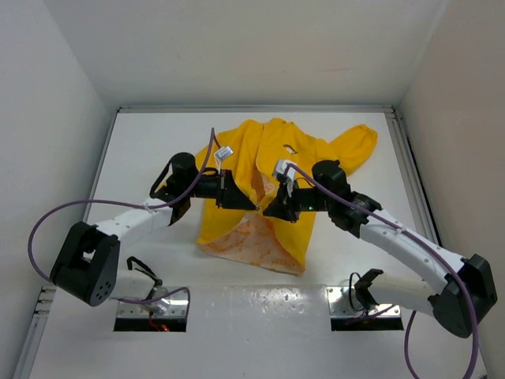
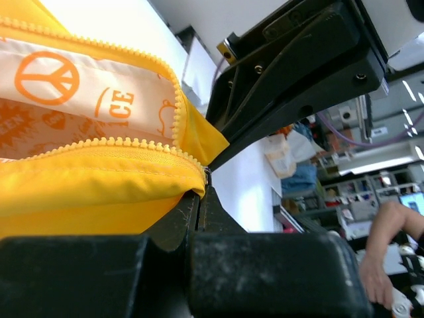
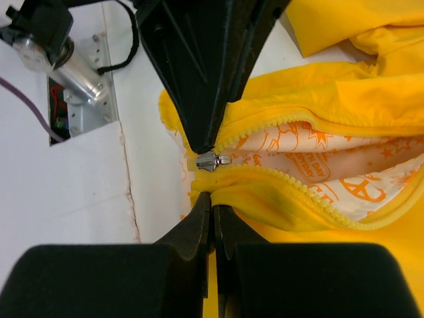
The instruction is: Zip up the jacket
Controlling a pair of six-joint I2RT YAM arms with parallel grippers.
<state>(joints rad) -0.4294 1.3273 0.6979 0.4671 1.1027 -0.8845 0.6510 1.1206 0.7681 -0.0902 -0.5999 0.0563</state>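
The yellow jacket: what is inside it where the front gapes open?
Pale lining printed with orange stars, letters and a peace sign shows between the zipper teeth. Yellow jacket fabric covers the rest.

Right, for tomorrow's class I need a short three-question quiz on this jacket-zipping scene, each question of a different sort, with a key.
1. Multiple choice: on the jacket, where is the zipper slider?
A) between the tips of the left gripper and the right gripper
B) up at the collar
C) hidden under a sleeve
2. True or false: the zipper is closed along its whole length.
3. Short answer: what colour is the print on the lining?

Key:
1. A.
2. False. The teeth gape apart past the slider and the lining shows between them.
3. Orange.
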